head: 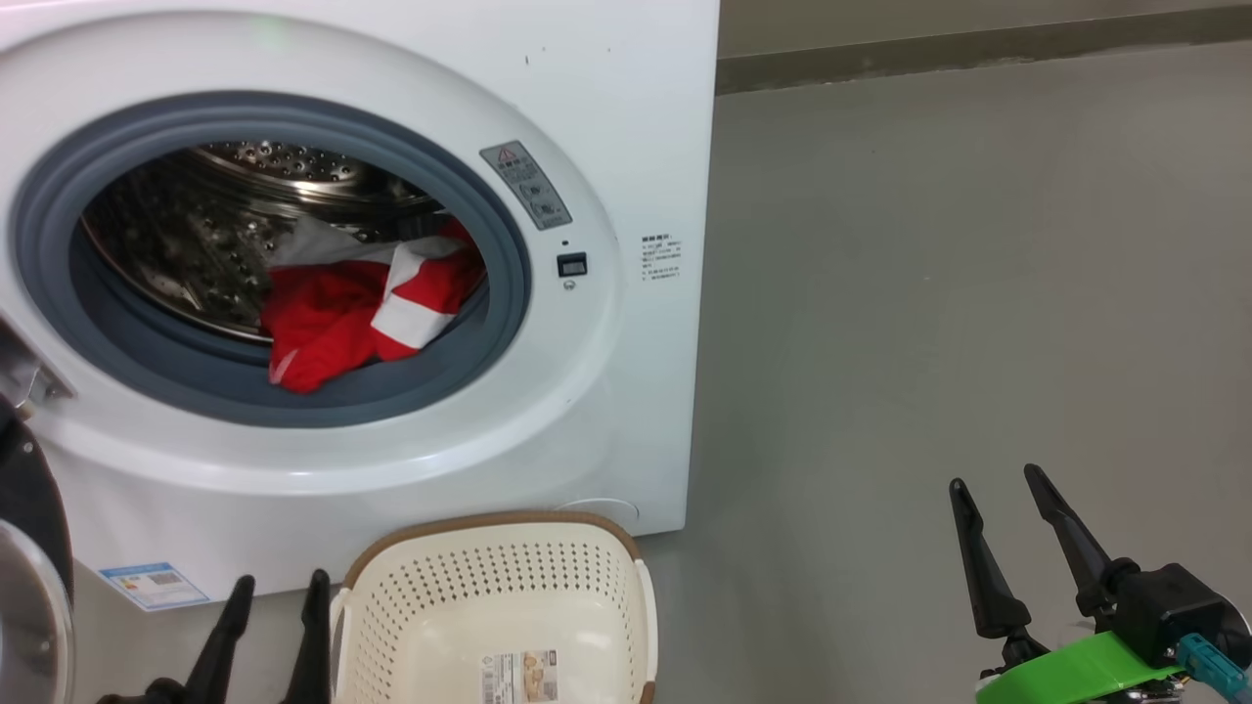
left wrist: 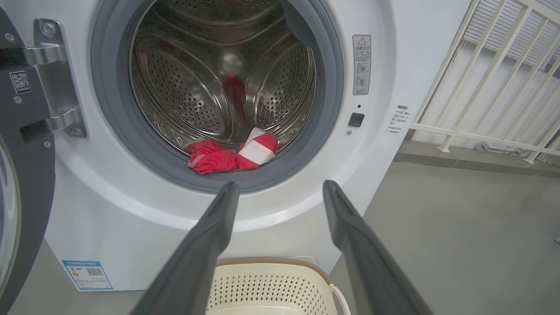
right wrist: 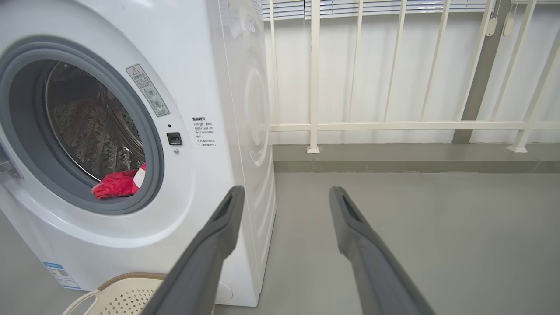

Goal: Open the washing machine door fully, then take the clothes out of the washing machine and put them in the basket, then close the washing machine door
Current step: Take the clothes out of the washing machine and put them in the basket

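Left claw [head: 281, 580] and right claw [head: 996, 479] both gape, empty. The clothes [left wrist: 212, 159], ahead of the left claw, look soft and light; pinch the nearest bunched red fold.

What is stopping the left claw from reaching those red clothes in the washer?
Nothing visible does. The washing machine door stands open off to the left, and the open left gripper points at the clothes at the front edge of the drum. The basket sits just below the opening.
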{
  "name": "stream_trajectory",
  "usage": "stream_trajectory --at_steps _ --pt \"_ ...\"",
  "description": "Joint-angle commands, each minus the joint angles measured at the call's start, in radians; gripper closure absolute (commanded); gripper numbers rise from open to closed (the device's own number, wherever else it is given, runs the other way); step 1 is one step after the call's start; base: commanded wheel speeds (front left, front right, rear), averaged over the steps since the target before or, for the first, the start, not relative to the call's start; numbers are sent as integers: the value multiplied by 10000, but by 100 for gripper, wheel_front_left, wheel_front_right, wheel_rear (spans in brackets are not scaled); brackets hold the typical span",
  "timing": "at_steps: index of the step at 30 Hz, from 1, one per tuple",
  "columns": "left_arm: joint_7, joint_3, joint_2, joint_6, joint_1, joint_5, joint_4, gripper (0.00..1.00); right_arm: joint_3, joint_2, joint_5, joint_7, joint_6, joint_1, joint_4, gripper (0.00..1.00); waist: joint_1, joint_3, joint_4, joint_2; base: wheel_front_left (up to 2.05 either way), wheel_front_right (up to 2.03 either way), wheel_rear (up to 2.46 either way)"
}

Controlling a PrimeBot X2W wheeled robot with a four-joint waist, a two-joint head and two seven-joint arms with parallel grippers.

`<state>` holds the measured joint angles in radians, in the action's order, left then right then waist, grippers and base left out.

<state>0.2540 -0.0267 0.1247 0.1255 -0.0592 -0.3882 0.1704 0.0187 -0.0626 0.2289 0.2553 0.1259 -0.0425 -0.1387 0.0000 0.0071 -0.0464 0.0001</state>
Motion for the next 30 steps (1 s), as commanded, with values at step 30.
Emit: stream_trajectory --at_steps 30 --pt "78 -760 -244 52 583 162 193 0 -262 -78 -75 65 48 222 113 0 0 -120 117 -1 14 -14 0"
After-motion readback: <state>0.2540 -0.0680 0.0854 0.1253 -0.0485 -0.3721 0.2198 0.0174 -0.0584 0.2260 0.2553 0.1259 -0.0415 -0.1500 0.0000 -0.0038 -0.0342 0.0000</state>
